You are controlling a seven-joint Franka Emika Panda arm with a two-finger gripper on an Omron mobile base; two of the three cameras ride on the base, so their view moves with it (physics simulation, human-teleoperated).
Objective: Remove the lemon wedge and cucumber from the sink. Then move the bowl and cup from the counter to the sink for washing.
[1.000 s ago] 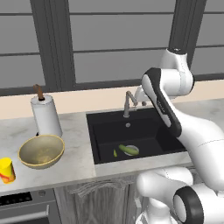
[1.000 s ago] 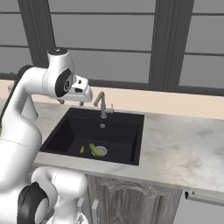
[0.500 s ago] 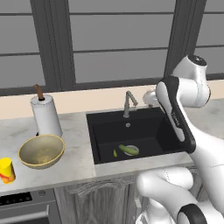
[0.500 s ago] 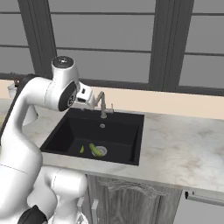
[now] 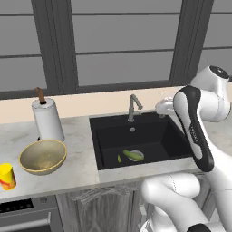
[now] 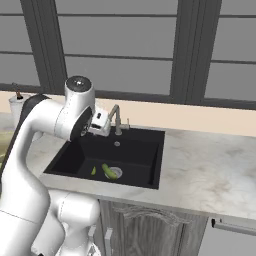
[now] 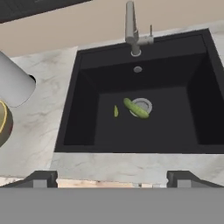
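Pincer (image 7: 112,177) spread wide and empty, its two dark tips far apart at the bottom of the hand view, held high over the sink (image 7: 83,100) and looking down into it at a slant; judging by that, a survey pose before the first reach, with room between the tips to straddle whatever is chosen. In the right base view the hand sits up by the faucet (image 6: 116,119), well above the basin. Sink holds two things on its black floor: the cucumber (image 7: 135,108), lying slantwise with one end over the round silver drain (image 7: 144,104), and the lemon wedge (image 7: 116,111), a thin yellow-green sliver just beside it, apart from it, not touching as far as I can tell. Both look to be still waiting to be lifted out, so the task seems at its start. On the surface (image 5: 79,158) left of the sink, the bowl (image 5: 43,156) stands upright, nothing visible inside. The cup (image 5: 7,176) stands farther left near the front edge, its contents not visible. A paper towel roll (image 5: 47,119) stands behind the bowl. The wedge is small and flat, likely the fiddlier pick.
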